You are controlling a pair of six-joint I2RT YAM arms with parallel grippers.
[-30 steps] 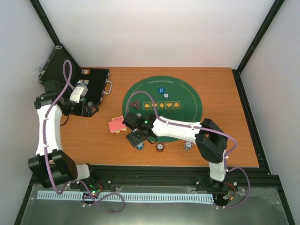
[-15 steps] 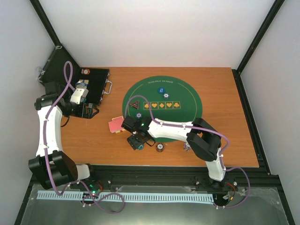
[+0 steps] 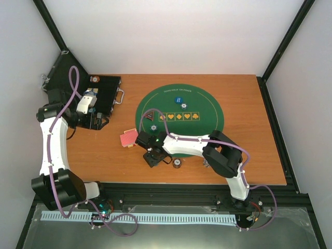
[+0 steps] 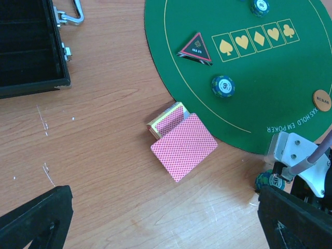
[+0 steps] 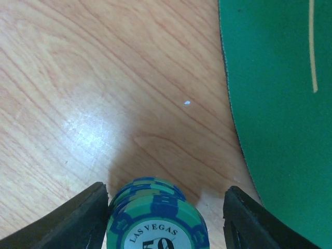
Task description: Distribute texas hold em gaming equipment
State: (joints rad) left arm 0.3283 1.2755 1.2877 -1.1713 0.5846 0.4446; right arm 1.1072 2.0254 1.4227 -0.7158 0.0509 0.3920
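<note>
Between the fingers of the right gripper (image 5: 166, 220) stands a short stack of green-and-blue poker chips (image 5: 155, 220), top face marked LAS VEGAS, resting on the bare wooden table (image 5: 78, 78). The jaws are partly open and straddle the stack. The finger at the left of the wrist view (image 5: 78, 223) appears to touch the chips, though this cannot be confirmed; the other finger (image 5: 259, 225) stands clear. Just beyond that finger runs the edge of the green felt mat (image 5: 280, 78).

The left gripper (image 4: 166, 231) is spread wide, holds nothing, and hovers above the table. Ahead of it and between its fingers lies the deck of red-backed cards (image 4: 181, 145), top card slid askew, just off the mat. Further ahead on the mat are a green chip (image 4: 223, 86) and the dark triangular ALL IN button (image 4: 196, 49). The orange button (image 4: 321, 99) lies far right. The open black case (image 4: 31, 46) lies ahead and left.
</note>
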